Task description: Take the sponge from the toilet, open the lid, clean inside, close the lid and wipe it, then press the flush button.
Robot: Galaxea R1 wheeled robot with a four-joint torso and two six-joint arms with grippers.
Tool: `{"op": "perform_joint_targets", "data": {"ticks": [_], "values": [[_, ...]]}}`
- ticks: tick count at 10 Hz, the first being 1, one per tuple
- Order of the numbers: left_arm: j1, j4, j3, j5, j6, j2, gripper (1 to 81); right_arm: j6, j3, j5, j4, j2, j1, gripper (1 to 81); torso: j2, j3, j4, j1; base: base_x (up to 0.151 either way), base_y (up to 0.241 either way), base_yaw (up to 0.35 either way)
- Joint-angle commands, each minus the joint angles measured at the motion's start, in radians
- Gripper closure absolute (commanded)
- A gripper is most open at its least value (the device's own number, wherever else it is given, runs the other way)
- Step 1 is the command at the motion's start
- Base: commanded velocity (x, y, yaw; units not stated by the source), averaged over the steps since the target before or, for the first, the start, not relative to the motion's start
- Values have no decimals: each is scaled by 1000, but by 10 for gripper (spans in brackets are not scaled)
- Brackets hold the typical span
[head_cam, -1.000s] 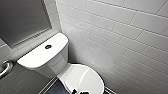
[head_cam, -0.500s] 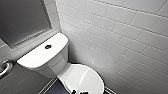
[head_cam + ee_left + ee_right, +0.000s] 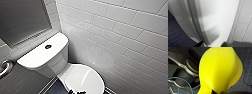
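Right end effector [image 3: 214, 91] is clamped on the sponge [image 3: 220, 68] above dark floor tiles [image 3: 245, 58]; lid [image 3: 85, 79] is shut over the toilet bowl [image 3: 63, 74].

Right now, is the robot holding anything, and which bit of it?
The right gripper holds the sponge by its creased end, nearest the wrist.

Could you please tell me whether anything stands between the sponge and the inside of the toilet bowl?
Yes, the lid does. It lies shut over the bowl, so the sponge, seen above the floor tiles, has no visible way inside until the lid is raised.
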Motion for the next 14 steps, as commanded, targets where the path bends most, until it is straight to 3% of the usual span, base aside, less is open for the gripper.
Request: {"op": "perform_joint_targets", "data": {"ticks": [1, 5, 14], "values": [[-148, 58, 100, -136, 23, -17, 10, 0, 11, -81, -17, -19, -36, 811, 0, 0, 0, 0, 0, 0, 0], [-148, 61, 201, -136, 23, -54, 10, 0, 11, -81, -18, -16, -31, 811, 0, 0, 0, 0, 0, 0, 0], [-164, 61, 394, -165, -61, -157, 10, 0, 5, -109, -25, -2, -23, 811, 0, 0, 0, 0, 0, 0, 0]]}}
